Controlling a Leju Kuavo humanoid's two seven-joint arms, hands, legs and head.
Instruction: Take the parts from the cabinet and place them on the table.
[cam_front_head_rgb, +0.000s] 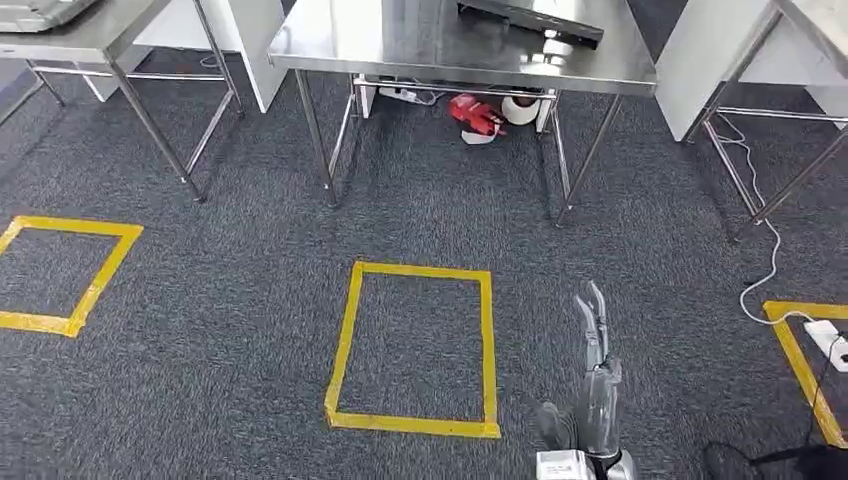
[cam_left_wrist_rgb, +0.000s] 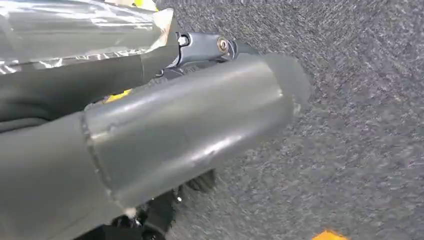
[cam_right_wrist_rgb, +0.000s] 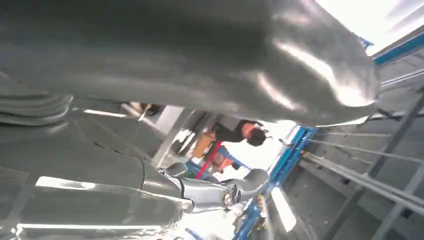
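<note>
- Nearest your head camera you see the right robot hand (cam_front_head_rgb: 592, 375) low in the picture, its fingers stretched out nearly straight over the grey carpet (cam_front_head_rgb: 230, 330), gripping nothing.
- In the right wrist view the right robot hand (cam_right_wrist_rgb: 210, 192) is close and partly covered by the thick grey thumb; nothing sits between its fingers.
- In the left wrist view the left robot hand (cam_left_wrist_rgb: 165, 130) takes up much of the picture with its grey thumb; a shiny, crinkled silver surface (cam_left_wrist_rgb: 75, 30) lies along the dark fingers, and you cannot tell whether the hand grips it or is open.
- A dark flat part (cam_front_head_rgb: 530, 20) lies on the steel bench (cam_front_head_rgb: 400, 45) straight ahead, toward that bench's far right portion.
- Under that bench you see a red object (cam_front_head_rgb: 477, 115) beside a white roll (cam_front_head_rgb: 520, 108).
- A yellow taped square (cam_front_head_rgb: 415, 350) marks the carpet just left of the right robot hand; another taped outline (cam_front_head_rgb: 65, 270) lies far left, a 3rd (cam_front_head_rgb: 800, 365) at the right edge.
- A white cable (cam_front_head_rgb: 765, 260) runs to a power strip (cam_front_head_rgb: 830, 340) at the right.
- A 2nd steel bench (cam_front_head_rgb: 90, 35) stands at upper left.
</note>
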